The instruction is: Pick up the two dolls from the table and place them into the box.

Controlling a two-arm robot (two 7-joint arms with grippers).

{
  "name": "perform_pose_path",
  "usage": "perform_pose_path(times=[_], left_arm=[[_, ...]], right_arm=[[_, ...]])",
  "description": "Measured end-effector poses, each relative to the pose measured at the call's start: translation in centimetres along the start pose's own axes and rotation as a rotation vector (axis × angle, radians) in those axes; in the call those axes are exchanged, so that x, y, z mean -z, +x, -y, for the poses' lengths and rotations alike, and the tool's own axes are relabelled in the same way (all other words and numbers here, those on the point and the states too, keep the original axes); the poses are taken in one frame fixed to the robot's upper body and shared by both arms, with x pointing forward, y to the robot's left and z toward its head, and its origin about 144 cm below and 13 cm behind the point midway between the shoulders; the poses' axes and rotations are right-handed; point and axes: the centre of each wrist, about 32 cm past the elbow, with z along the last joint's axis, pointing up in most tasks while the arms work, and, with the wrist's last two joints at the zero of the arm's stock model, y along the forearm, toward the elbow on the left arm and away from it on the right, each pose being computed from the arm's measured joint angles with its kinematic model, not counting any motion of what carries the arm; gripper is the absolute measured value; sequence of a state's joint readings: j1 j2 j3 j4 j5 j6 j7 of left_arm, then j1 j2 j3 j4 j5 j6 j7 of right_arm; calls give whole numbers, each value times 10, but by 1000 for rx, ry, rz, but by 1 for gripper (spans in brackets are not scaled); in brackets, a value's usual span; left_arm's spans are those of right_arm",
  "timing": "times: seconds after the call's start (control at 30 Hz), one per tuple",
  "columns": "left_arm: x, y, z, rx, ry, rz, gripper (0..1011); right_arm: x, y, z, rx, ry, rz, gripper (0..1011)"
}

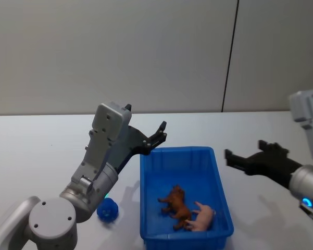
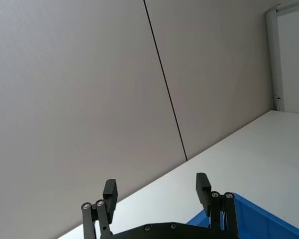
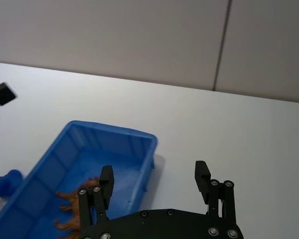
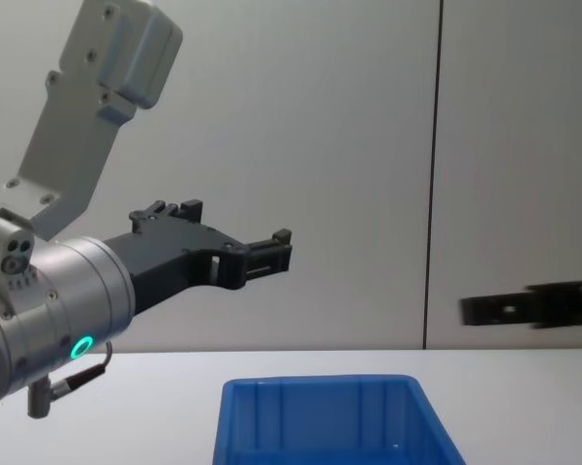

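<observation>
Both sets of jaws stand spread wide from where I sit, with nothing between them.

Nearest to me, the two dolls lie inside the box [image 1: 177, 150], down at its near end. The brown doll [image 1: 176, 204] lies on the blue floor a little left of the middle, and the pink doll [image 1: 203, 217] is just beside it on the right, by the near right corner; they look to be touching. On the right wrist camera I can make out the brown doll's legs [image 3: 72, 199] against the ribbed inner wall.

Just outside the near left corner of the box, a small blue ball [image 1: 108, 210] sits on the table [image 1: 41, 146].

Farther on, the left gripper [image 1: 159, 134] hangs in the air over the far left corner of the box; the chest camera puts it high above the rim [image 4: 320, 387]. A green ring [image 4: 80, 346] glows on that arm's wrist. The right gripper [image 1: 245, 151] hovers to the right of the box, well clear of it, fingertips pointing toward the box, with a blue light [image 1: 306, 202] lit on its arm.

Beyond the table's far edge rises a plain grey wall [image 1: 120, 52] with one dark upright seam [image 1: 229, 57].
</observation>
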State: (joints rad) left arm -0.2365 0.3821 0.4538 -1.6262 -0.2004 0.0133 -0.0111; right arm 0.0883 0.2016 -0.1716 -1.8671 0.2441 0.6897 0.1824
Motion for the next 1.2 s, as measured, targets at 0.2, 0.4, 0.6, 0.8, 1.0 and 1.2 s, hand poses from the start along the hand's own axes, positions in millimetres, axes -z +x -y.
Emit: perform_pose_path(times=[0.2, 0.4, 0.6, 0.8, 1.0, 1.2], left_arm=[[0, 2, -3, -3, -4, -1, 1001], [-2, 4, -15, -19, 10, -10, 1001], [-4, 6, -35, -40, 58, -31, 1001], [-5, 4, -57, -53, 123, -63, 1001], [-6, 1, -80, -53, 195, -101, 1001], [-7, -3, -99, -47, 272, -144, 1001]], right_arm=[[5, 11, 10, 91, 8, -20, 1001], [10, 23, 20, 179, 11, -38, 1001], [13, 29, 26, 230, 11, -47, 1001], [15, 34, 31, 268, 11, -53, 1001], [17, 37, 34, 292, 11, -57, 1001], [17, 38, 36, 306, 12, -59, 1001]])
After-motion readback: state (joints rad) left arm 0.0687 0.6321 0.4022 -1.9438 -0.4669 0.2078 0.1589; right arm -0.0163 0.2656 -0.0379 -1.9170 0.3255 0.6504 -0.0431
